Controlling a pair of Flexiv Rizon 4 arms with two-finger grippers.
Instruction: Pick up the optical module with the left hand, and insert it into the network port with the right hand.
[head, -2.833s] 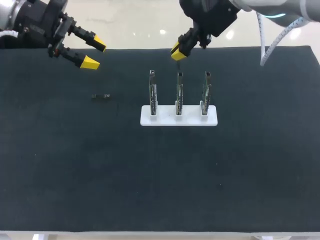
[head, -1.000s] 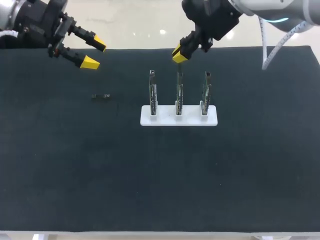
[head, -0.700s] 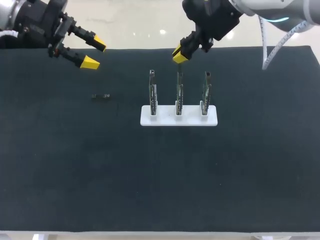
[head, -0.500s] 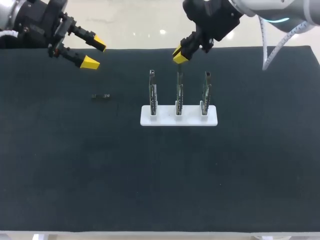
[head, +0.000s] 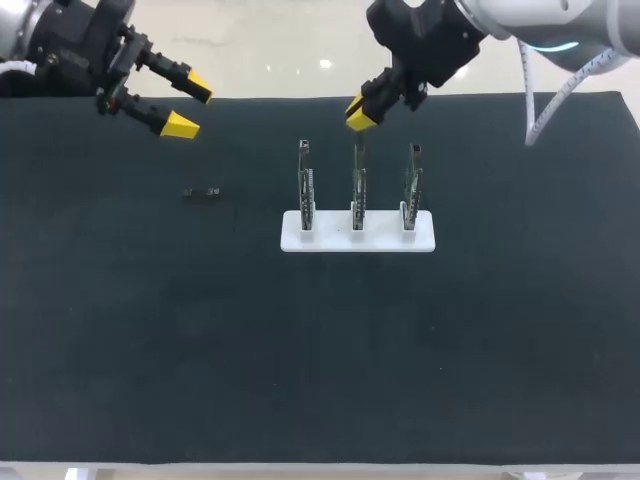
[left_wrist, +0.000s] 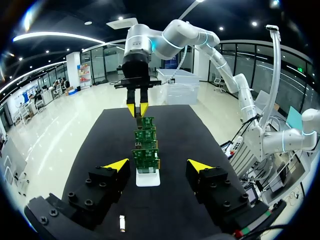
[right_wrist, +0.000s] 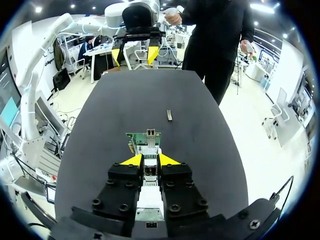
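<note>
Head view: my left hand (head: 189, 107) hung open beyond a loose module (head: 201, 192) on the table (head: 150, 330); my right hand (head: 359, 113) pinched a second module (right_wrist: 150, 171) above the middle board (head: 357, 185).

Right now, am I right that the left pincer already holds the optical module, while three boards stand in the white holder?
Not quite: the left pincer is open and holds nothing; the optical module lies on the mat, apart from it, as the head view shows. Three boards do stand in the white holder.
</note>
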